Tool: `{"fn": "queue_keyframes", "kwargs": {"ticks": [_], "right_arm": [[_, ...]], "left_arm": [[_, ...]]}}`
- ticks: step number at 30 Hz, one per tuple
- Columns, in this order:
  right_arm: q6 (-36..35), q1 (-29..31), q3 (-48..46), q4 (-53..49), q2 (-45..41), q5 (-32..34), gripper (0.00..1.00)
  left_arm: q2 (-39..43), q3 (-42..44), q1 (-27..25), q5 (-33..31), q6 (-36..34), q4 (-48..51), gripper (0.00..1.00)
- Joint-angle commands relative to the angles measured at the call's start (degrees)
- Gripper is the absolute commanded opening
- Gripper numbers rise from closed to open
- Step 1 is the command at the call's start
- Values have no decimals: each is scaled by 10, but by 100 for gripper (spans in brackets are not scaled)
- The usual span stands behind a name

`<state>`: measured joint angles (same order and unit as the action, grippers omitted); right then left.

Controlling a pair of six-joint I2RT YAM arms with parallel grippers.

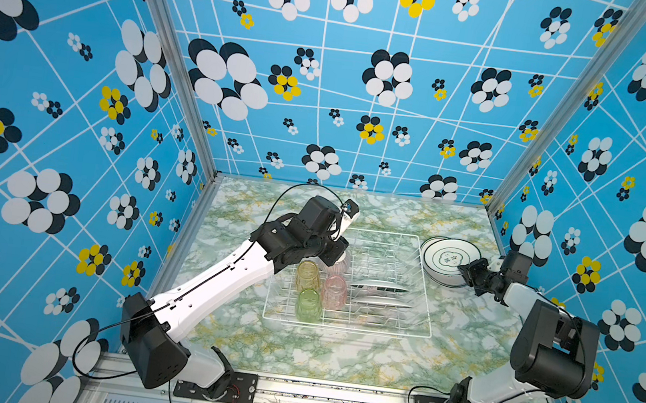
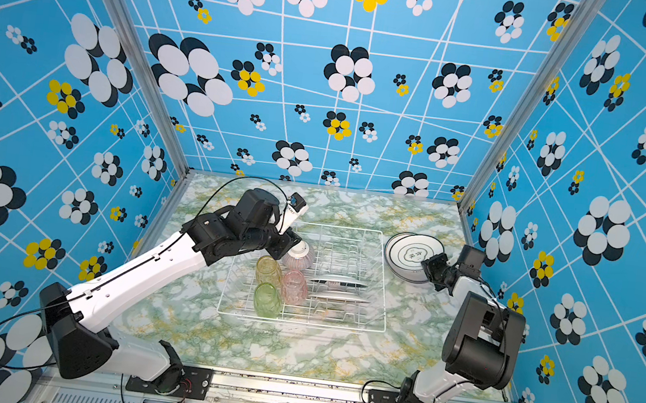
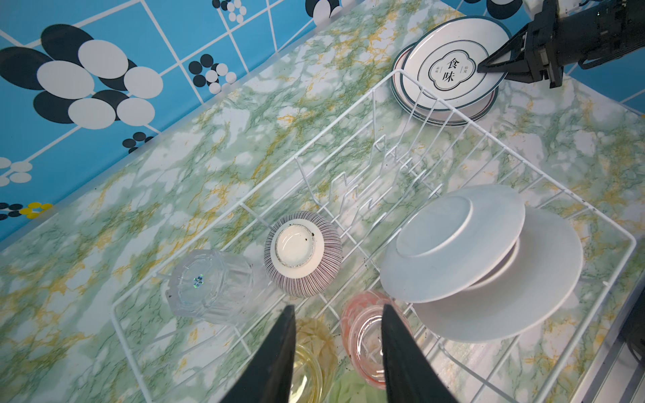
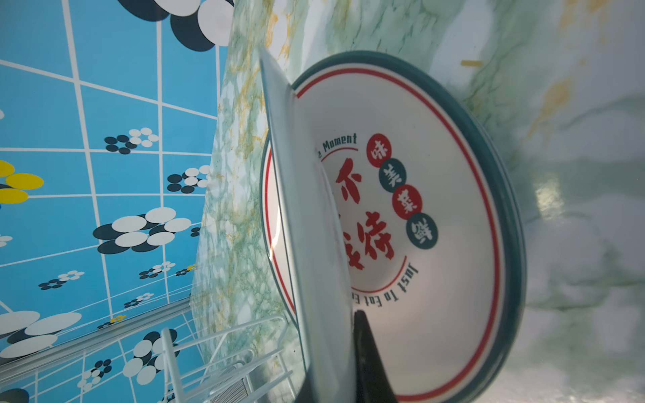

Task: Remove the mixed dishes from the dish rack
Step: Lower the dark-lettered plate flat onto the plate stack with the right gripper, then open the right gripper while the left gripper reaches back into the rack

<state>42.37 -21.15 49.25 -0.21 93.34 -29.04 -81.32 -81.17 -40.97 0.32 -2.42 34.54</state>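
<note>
The white wire dish rack holds an upturned striped bowl, amber, pink and green tumblers, a clear tumbler and two white plates standing in the slots. My left gripper hangs open over the amber and pink tumblers, just short of the bowl, holding nothing. My right gripper is shut on the rim of a printed plate, tilted over a red-printed plate on the table right of the rack.
Marble-patterned table boxed in by blue flowered walls at the back and both sides. The plate stack lies close against the rack's right rear corner. A metal rail runs along the front edge.
</note>
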Motion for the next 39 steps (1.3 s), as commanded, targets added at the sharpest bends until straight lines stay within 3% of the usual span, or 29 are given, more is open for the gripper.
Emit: {"fn": "queue_keyframes", "kwargs": {"ticks": [1,9,11,17,24,39], "right_arm": [[-21,-2,15,0,11,-1,13],[-59,-2,36,-57,21,7,32],[-66,-2,38,-69,21,10,37],[-94,-2,42,-108,5,25,50],[-129,-2,60,-160,-8,58,54],[-192,4,119,-258,33,114,59]], "left_arm": [[11,-6,-1,3,0,-18,40],[-11,-46,3,60,-5,18,42],[-14,-49,2,68,-3,21,51],[-19,-54,2,82,-1,26,56],[-23,-53,2,86,0,24,64],[-69,-87,-18,91,-21,74,59]]}}
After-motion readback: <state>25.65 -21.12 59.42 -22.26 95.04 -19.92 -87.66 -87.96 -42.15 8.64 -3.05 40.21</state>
